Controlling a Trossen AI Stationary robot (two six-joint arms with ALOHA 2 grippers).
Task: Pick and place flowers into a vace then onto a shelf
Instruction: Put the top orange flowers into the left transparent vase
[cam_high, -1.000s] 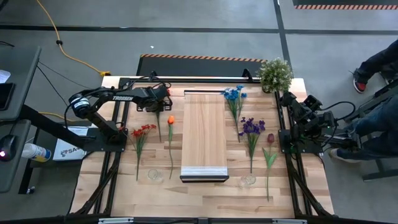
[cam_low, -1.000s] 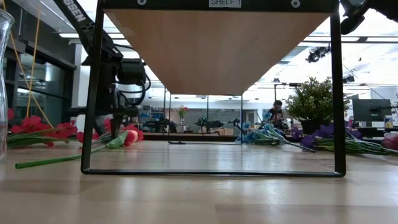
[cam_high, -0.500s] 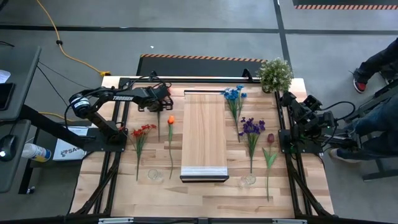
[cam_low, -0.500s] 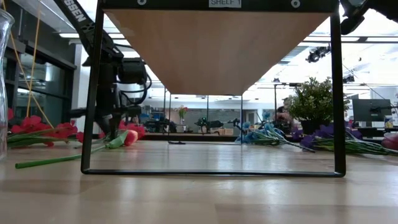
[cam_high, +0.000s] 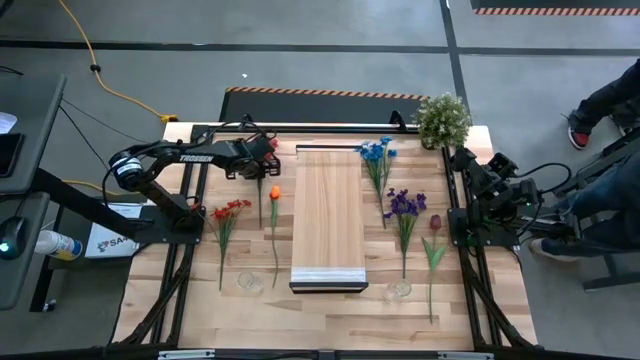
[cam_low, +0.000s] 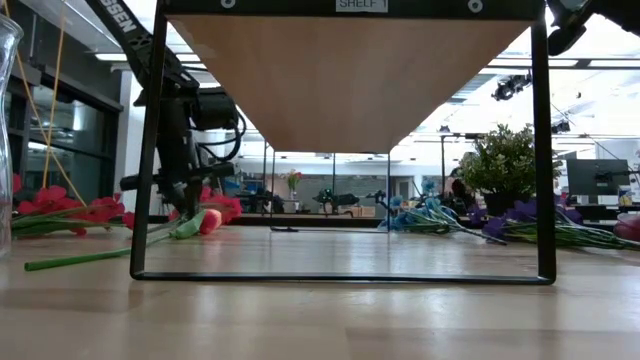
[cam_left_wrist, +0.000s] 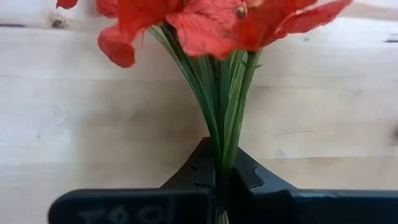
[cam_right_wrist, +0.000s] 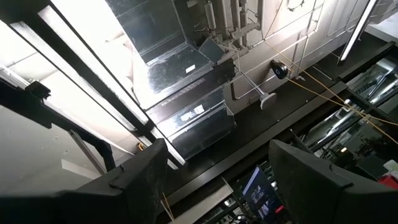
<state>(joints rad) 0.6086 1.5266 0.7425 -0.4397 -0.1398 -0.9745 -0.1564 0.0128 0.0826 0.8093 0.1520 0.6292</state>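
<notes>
Red petals filled the top of the left wrist view, where the left gripper (cam_left_wrist: 219, 180) was clenched on the green stems of a red flower (cam_left_wrist: 211, 25). In the high view this gripper (cam_high: 262, 158) sat at upper left of centre, beside the shelf (cam_high: 328, 220). The right gripper (cam_high: 462, 160), parked at the right edge, stood released, holding nothing.

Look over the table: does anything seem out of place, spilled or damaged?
Nothing stands out. The flowers lie in tidy groups either side of the shelf, none broken. The left hand is shut on a red flower by its stems; the right hand waits open at the table's edge.
</notes>
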